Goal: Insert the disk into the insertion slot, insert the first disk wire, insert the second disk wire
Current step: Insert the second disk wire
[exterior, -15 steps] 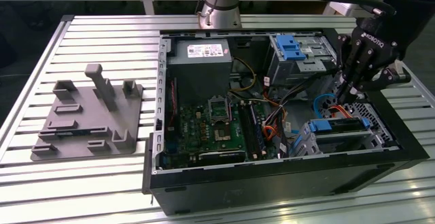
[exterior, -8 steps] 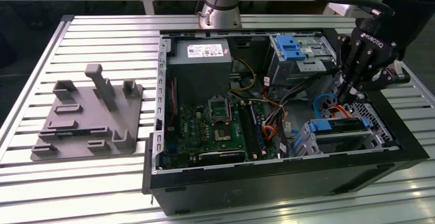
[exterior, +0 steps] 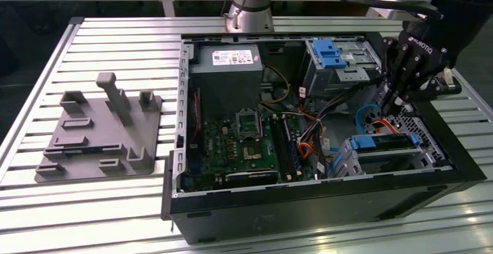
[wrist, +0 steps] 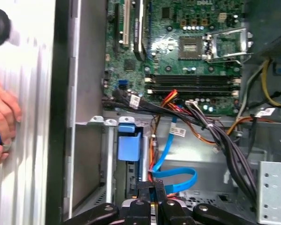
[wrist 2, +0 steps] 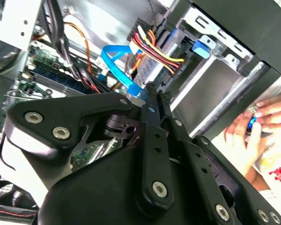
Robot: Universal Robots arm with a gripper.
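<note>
The disk [exterior: 383, 144] lies in its blue carrier inside the insertion slot [exterior: 422, 131], the low perforated cage at the exterior view's right end of the open computer case. Its blue carrier tab [wrist: 129, 146] shows in both wrist views [wrist 2: 202, 47]. My gripper [exterior: 389, 108] reaches down into the case just beside the cage. Its fingers [wrist 2: 150, 101] stand pressed together at the end of a flat blue disk wire [wrist: 176, 176], which loops away from the fingertips [wrist: 155, 188]. A bundle of red, yellow and black wires [wrist 2: 157, 48] runs close by.
A taller cage with a blue latch [exterior: 327, 53] stands behind the gripper. The motherboard [exterior: 240, 144] and power supply [exterior: 226, 59] fill the case's left half. A grey fixture plate [exterior: 96, 133] lies on the slatted table. A person's hand [wrist 2: 258, 123] holding something small rests outside the case wall [wrist: 63, 108].
</note>
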